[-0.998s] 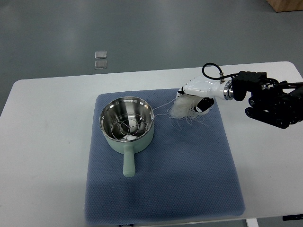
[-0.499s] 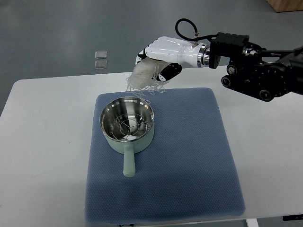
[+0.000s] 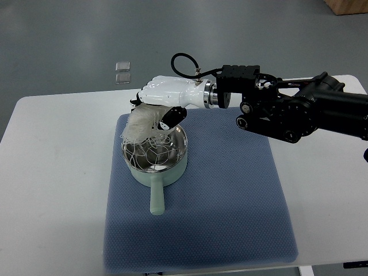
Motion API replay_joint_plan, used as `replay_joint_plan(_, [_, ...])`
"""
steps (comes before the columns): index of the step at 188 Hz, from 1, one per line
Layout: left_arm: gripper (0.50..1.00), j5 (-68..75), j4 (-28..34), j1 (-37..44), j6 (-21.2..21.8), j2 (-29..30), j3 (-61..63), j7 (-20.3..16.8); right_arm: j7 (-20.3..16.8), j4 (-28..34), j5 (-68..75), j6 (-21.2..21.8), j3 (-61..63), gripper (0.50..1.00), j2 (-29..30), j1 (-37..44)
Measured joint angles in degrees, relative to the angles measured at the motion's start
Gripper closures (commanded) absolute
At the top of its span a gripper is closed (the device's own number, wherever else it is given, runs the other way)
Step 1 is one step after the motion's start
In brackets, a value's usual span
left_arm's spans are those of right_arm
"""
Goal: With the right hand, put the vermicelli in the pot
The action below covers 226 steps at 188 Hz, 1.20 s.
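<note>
The right hand [image 3: 160,102] hangs over the far rim of the pot [image 3: 154,150], its white fingers [image 3: 171,119] curled around a pale, translucent bundle of vermicelli [image 3: 140,125]. The palm faces down and the wrist reaches in from the right on a black arm [image 3: 287,109], which puts the bundle directly above the steel bowl rather than beside it, so that whatever falls lands inside. The lower strands already trail into the pot and loop across the wire rack [image 3: 154,154] at its bottom, while the thick upper part of the bundle sits in the grip and leans on the pot's left rim. A few loose threads hang over that left edge, so part of the bundle could spill onto the blue mat [image 3: 230,201] if the grip lets go from here. The pot stands upright near the mat's upper left, its mint-green handle [image 3: 156,198] pointing towards the robot and clear of the arm's path. The mat lies on a white table [image 3: 57,172], presumably to keep the pot from sliding. The task looks close to done: what remains, as I judge it, is to let go.
</note>
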Motion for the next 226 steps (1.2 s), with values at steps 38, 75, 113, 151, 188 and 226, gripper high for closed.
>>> replay_joint_plan(38, [0.500,0.00,0.00,0.00,0.00,0.00,-0.01,0.00,0.69,-0.07,-0.28,-0.53,-0.06,0.601,-0.46,-2.05])
replay_joint_plan(75, [0.500,0.00,0.00,-0.05,0.00,0.00,0.06,0.00,0.75,-0.13,-0.27,-0.65,0.36,0.599,-1.14,-2.38])
replay_joint_plan(113, [0.500,0.00,0.00,-0.08,0.00,0.00,0.14,0.00,0.66,-0.61,0.60,-2.16,1.30,0.599,-3.21,-2.77])
replay_joint_plan(151, [0.500,0.00,0.00,-0.09,0.00,0.00,0.24,0.00,-0.32,-3.53,6.14,-2.66,10.86,0.599,-5.31,-8.40])
replay_joint_plan(188, [0.500,0.00,0.00,-0.09,0.00,0.00,0.25,0.00,-3.29,-7.10,18.60,-2.61,22.72,0.599,-6.88,-16.44])
replay_joint_plan(226, [0.500,0.00,0.00,-0.09,0.00,0.00,0.33,0.00,-6.01,-8.87,31.72,-2.96,33.14,0.599,-7.46,-25.10])
